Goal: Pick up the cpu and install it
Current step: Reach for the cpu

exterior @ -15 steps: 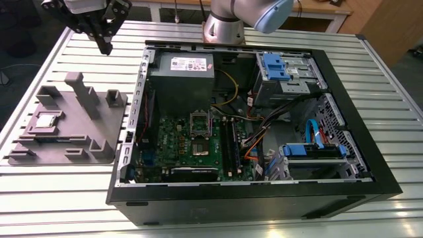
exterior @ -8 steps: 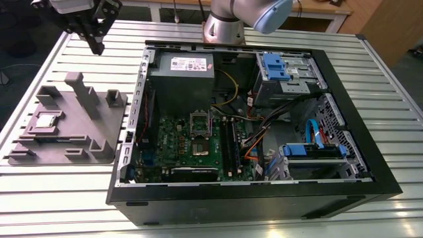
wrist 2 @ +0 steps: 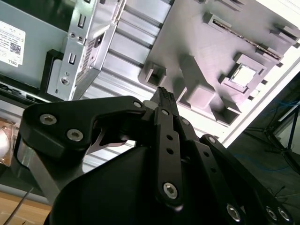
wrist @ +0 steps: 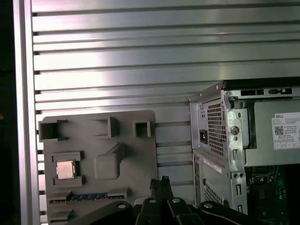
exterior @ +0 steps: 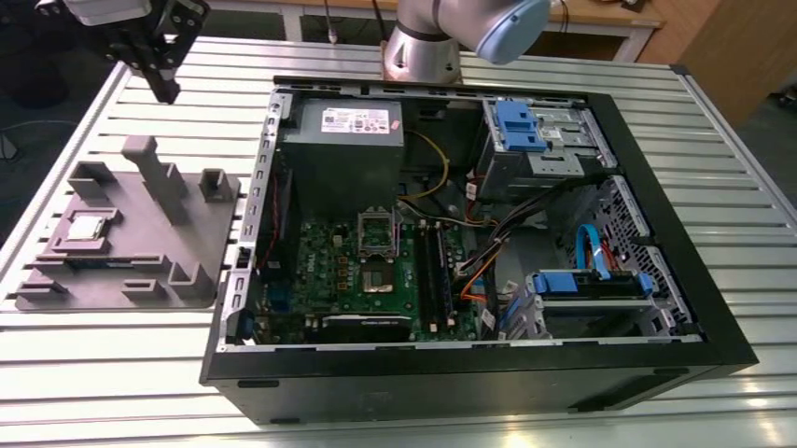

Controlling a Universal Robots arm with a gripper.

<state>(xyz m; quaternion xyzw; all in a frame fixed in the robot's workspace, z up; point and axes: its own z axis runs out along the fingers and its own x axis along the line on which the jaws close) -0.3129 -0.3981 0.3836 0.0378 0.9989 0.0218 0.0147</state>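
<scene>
The cpu [exterior: 85,227] is a small silvery square lying flat in a recess of the grey fixture tray [exterior: 137,271], on the exterior view's left. It also shows in both wrist views, as the cpu [wrist: 65,169] and the cpu [wrist 2: 242,75]. My gripper [exterior: 163,90] hangs high over the table behind the tray, well clear of the chip. Its black fingers [wrist 2: 164,97] are pressed together with nothing between them. The dark square socket [exterior: 377,276] sits on the green board inside the open computer case [exterior: 697,308].
The tray has raised grey posts [exterior: 160,177] and slots around the chip. The case's metal wall [wrist: 220,140] and grey power-supply box [exterior: 342,140] stand beside the tray. The arm's base [exterior: 417,51] is behind the case. Ribbed aluminium table [wrist: 140,61] surrounds everything.
</scene>
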